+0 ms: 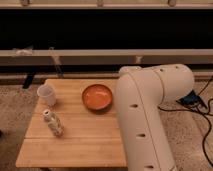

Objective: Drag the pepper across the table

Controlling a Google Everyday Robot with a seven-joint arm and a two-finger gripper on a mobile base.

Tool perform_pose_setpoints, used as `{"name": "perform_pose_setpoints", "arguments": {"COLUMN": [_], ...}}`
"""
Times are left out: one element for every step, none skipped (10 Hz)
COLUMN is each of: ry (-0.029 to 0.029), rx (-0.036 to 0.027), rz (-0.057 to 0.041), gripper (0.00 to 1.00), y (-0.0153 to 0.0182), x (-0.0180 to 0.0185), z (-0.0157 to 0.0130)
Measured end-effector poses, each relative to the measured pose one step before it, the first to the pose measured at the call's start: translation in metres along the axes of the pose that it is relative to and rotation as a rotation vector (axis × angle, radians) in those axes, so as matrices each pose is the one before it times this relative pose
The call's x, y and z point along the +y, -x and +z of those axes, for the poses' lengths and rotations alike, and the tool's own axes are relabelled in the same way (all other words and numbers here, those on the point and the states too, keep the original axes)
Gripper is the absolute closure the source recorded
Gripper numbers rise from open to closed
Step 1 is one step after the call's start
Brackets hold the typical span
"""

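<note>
— Dark wall and a pale rail behind, with the plank tabletop in front. Where's the pincer?
— Out of frame. Only the white arm fills the lower right, so I cannot tell its state or load.
— And the pepper?
— Not visible; perhaps the arm hides it at the tabletop's right side. Leftward sit an orange bowl, a white cup and a small bottle.
— Handling?
— Likely light, glossy and apt to roll; press on its middle.

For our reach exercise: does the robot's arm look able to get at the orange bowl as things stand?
Probably yes: the bowl sits uncovered on the table, right beside the arm; cup and bottle stand apart. The gripper is out of view.
</note>
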Motion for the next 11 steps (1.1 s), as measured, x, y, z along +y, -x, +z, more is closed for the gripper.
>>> {"name": "perform_pose_setpoints", "arguments": {"ry": [0.00247,0.00188,-0.00198,-0.00445,0.00233,0.00348,0.00707,0.00524,0.00034,0.00354,0.00059], "rx": [-0.00287,-0.00274,-0.00006,-0.00362,0.00236,0.00203,-0.00249,-0.00207,0.00053,-0.00013,-0.00003], "rz": [0.00371,0.00458,-0.00020,-0.00242,0.00230,0.00460,0.01591,0.00430,-0.00566,-0.01128,-0.01135], "gripper": [0.64,0.73,0.85,0.93,0.99,1.00,1.00,1.00,1.00,1.00,1.00], "y": [0.00091,0.00121,0.00002,0.00104,-0.00031,-0.00065,0.00247,-0.00023,-0.00304,-0.00599,-0.00628], "x": [-0.00057,-0.00105,-0.00060,-0.00120,0.00005,0.00020,-0.00416,-0.00246,0.00118,0.00326,0.00009], "z": [-0.00110,-0.00127,0.00012,0.00023,-0.00028,-0.00089,-0.00333,-0.00276,-0.00100,-0.00241,-0.00172]}}
